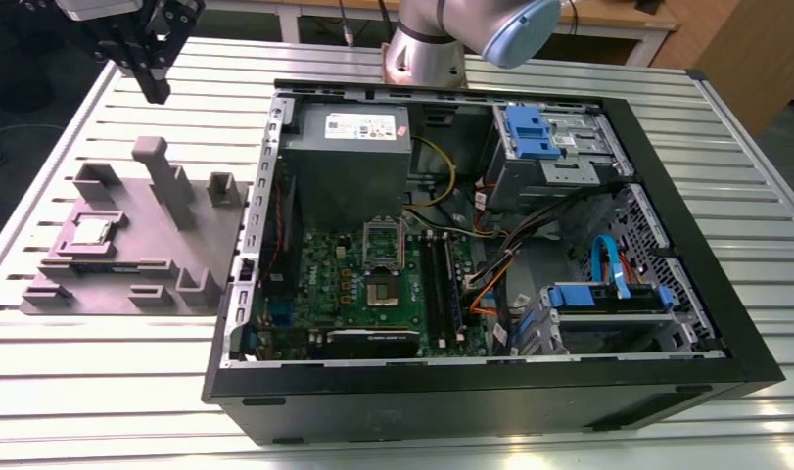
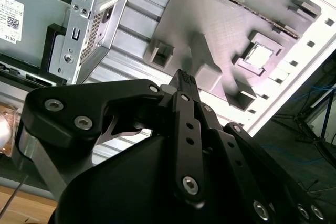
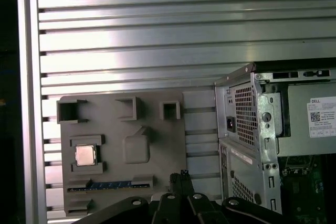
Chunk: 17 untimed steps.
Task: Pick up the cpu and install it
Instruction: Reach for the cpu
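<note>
Slatted metal surface (image 1: pixel 110 372) carries a grey fixture tray (image 1: pixel 220 235) holding the cpu (image 1: pixel 92 231) in its square pocket; the jaws hang nearby, pressed together, empty.

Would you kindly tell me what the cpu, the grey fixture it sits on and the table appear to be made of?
The cpu: likely a metal top, with a bright silvery sheen that reflects light. The grey fixture: probably plastic, perhaps printed; matte, uniform grey, with blocky pockets. The table: apparently aluminium, brushed slats with long glints.
</note>
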{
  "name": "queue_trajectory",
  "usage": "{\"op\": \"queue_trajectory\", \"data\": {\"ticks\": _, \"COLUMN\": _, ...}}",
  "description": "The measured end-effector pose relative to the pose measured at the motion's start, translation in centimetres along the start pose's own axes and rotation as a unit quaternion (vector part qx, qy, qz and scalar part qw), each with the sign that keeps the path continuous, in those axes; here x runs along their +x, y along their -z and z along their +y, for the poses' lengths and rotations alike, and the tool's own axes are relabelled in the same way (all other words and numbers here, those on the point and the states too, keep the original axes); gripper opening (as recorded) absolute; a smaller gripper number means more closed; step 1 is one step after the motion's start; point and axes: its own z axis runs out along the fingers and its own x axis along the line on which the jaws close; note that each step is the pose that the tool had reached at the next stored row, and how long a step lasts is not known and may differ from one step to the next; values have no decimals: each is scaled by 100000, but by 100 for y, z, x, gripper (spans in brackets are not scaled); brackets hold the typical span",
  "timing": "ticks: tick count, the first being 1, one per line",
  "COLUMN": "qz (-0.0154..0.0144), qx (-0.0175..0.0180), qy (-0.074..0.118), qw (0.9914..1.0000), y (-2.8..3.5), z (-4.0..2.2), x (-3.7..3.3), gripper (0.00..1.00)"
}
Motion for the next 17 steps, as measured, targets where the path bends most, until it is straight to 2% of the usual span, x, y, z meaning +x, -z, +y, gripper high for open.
{"op": "queue_trajectory", "data": {"ticks": 17, "qz": -2, "qx": -1, "qy": 1, "qw": 100000, "y": 0, "z": -3, "x": 35, "gripper": 11}}
